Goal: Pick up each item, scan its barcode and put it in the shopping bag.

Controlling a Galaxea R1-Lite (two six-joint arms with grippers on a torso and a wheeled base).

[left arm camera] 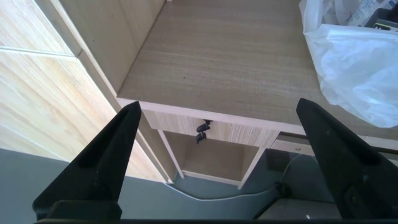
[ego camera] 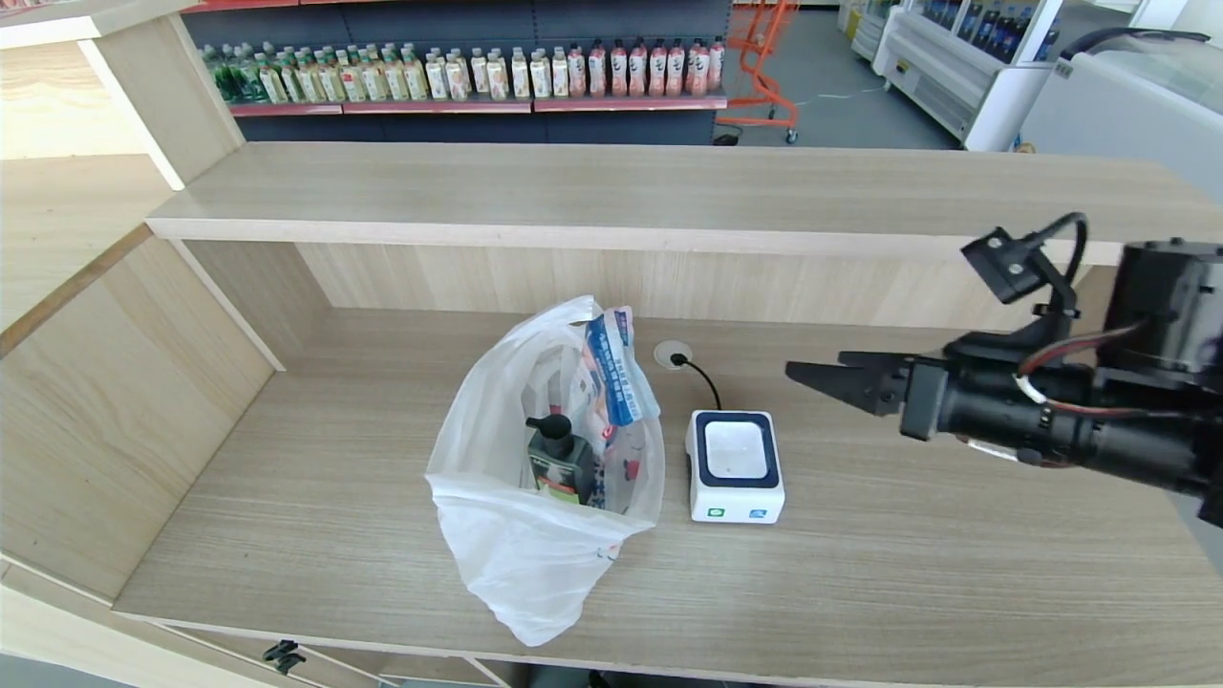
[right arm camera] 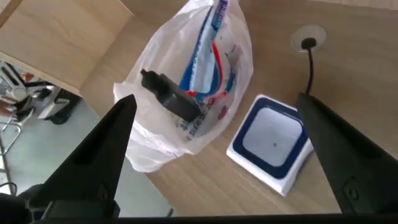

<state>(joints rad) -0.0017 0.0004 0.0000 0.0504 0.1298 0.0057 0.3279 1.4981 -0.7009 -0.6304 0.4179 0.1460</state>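
Our right tool (ego camera: 812,380) hangs above the light wood-grain surface (ego camera: 908,573), well to the right of the scanner, with its fingers spread wide and nothing between them. Our left tool (left arm camera: 217,104) is likewise released and empty, held off the near edge of the surface, with the bag's lower bulge off to one side. The white square scanner with a dark blue frame (ego camera: 734,463) rests on the surface, and its black cable (ego camera: 705,377) runs to a round port behind it. Just left of it, touching or nearly so, sits the white plastic shopping bag (ego camera: 535,545), mouth open. Inside it a black pump bottle (ego camera: 559,457) stands upright beside a tall blue-and-white packet (ego camera: 616,368).
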